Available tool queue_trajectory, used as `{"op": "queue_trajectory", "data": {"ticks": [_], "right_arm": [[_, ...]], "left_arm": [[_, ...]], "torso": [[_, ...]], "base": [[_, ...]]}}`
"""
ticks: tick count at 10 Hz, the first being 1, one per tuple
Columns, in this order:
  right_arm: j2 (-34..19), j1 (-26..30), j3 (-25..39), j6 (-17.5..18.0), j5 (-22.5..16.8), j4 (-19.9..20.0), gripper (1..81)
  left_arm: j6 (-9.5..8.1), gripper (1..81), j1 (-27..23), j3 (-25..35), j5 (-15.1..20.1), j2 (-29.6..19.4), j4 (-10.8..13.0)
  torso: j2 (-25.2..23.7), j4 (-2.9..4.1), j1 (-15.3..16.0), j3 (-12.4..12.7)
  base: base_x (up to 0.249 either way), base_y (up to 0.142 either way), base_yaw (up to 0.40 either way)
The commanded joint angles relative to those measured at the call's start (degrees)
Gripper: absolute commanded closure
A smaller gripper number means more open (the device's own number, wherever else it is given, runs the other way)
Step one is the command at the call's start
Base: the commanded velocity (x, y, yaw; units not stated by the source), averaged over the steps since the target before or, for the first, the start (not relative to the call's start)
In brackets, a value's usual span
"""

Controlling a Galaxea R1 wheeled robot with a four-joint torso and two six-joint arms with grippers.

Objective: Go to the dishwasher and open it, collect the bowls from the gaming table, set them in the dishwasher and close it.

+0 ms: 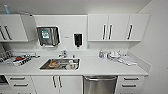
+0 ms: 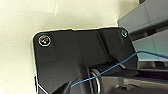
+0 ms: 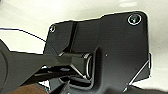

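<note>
The dishwasher [image 1: 100,85] sits under the white counter, right of the sink. Its brushed steel front is shut, with the bar handle [image 1: 100,78] along the top edge. It lies low in the head view, a little right of centre, with white cabinet doors [image 1: 57,84] on its left and drawers [image 1: 130,82] on its right. In the left wrist view my arm's dark plate [image 2: 75,57] hangs over a pale surface, with a thin blue cable [image 2: 112,66] crossing it. The right wrist view has the same kind of plate [image 3: 110,45] over a pale surface.
A steel sink [image 1: 45,65] holds some dishes, with a faucet [image 1: 63,53] behind it. A dish rack [image 1: 15,60] stands at the counter's left, small items [image 1: 115,55] at its right. Wall cabinets [image 1: 117,27], a towel dispenser [image 1: 48,35] and a soap dispenser [image 1: 78,39] hang above. A wall [image 1: 157,50] closes the right side.
</note>
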Motion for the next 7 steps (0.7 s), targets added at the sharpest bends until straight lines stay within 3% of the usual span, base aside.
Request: {"op": "queue_trajectory", "data": {"ticks": [1,5,7], "right_arm": [[-1.26,2.68,0.97,-0.11,-2.66,-0.14,1.0],[-1.35,2.59,0.96,-0.20,-2.66,-0.14,1.0],[-1.26,2.68,0.97,-0.20,-2.66,-0.14,1.0]], "left_arm": [[0.14,1.0,-2.71,0.58,2.62,-1.21,0.41],[0.14,1.0,-2.71,0.66,2.70,-1.12,0.49],[0.14,1.0,-2.71,0.58,2.70,-1.12,0.49]], "torso": [[0.00,0.00,0.01,0.00],[0.00,0.00,0.01,0.00],[0.00,0.00,0.01,0.00]], "base": [[0.105,0.069,0.000],[0.105,0.066,0.000],[0.105,0.000,0.000]]}}
